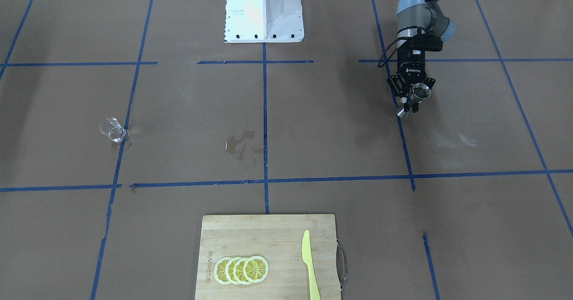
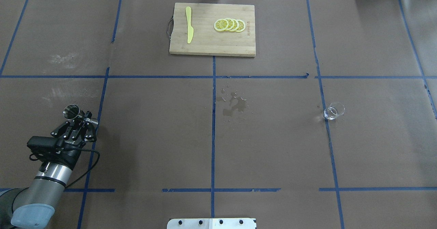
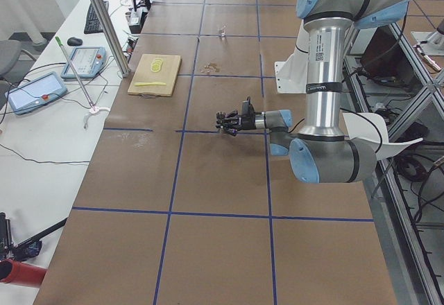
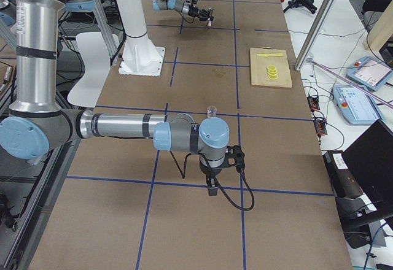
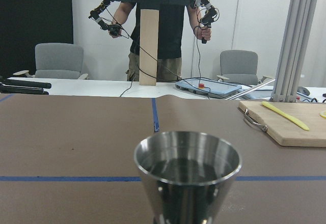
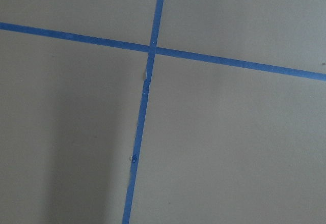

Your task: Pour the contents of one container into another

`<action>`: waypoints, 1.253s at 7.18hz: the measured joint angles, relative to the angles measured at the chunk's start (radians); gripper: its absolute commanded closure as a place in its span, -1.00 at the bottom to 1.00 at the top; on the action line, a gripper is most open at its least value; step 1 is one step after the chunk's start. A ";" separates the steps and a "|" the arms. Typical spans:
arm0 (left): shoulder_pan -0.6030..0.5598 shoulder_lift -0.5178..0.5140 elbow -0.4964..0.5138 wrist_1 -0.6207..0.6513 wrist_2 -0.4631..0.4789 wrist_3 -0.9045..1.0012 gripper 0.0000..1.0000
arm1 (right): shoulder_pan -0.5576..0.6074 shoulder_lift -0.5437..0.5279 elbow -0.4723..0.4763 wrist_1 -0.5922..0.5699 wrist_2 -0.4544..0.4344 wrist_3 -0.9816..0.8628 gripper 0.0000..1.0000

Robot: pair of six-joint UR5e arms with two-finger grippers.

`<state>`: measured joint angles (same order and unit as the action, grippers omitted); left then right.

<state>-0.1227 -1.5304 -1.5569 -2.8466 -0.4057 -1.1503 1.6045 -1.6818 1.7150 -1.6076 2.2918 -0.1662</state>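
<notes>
The silver hourglass jigger (image 1: 420,92) is held at its waist by my left gripper (image 1: 411,103), which is shut on it at the table's left side. The overhead view shows the same jigger (image 2: 71,111) and left gripper (image 2: 83,118). From the left wrist, the jigger (image 5: 187,173) stands upright with dark liquid inside. The clear glass cup (image 1: 113,130) stands alone far across the table, also visible from overhead as the cup (image 2: 334,111). My right gripper (image 4: 212,187) shows only in the exterior right view, pointing down near the table's end; I cannot tell its state.
A small puddle (image 2: 234,106) wets the table's middle. A wooden cutting board (image 2: 211,46) at the far edge carries a yellow knife (image 2: 188,25) and lemon slices (image 2: 229,25). Blue tape lines grid the brown surface. An operator (image 5: 155,25) stands beyond the table.
</notes>
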 measured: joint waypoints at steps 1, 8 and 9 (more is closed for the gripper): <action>0.000 0.001 0.009 -0.001 0.000 0.001 1.00 | 0.000 0.000 0.000 0.000 0.000 0.000 -1.00; 0.001 0.001 0.019 -0.001 -0.001 0.002 1.00 | 0.000 0.000 0.001 0.000 0.001 0.000 -1.00; 0.001 0.001 0.019 -0.001 -0.001 0.001 1.00 | 0.000 0.001 0.001 0.000 0.000 0.000 -1.00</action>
<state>-0.1215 -1.5294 -1.5381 -2.8471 -0.4069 -1.1489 1.6045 -1.6813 1.7156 -1.6076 2.2922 -0.1657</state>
